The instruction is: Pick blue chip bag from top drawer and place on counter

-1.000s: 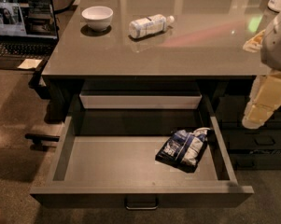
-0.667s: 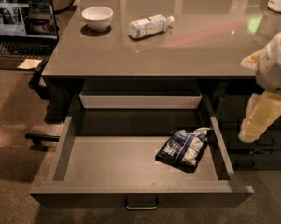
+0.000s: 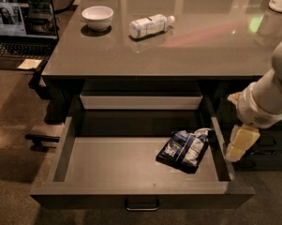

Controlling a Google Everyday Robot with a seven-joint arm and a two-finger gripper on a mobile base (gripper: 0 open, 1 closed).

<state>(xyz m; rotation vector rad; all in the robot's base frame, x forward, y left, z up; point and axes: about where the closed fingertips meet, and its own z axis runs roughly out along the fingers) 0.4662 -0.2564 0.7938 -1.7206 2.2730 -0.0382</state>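
My arm (image 3: 277, 86) was thick, rounded and off-white, I saw a wide white wrist collar with a dotted grey lower rim, my gripper (image 3: 241, 143) was pale cream-yellow and blocky, at my view's right side, just below that collar

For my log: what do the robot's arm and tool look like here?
The arm is a thick, rounded white cylinder ending in a paler wrist collar. Below it is the tool, a cream-yellow, blocky, tapered piece, just outside the right wall of the top drawer. No cables or markings show.
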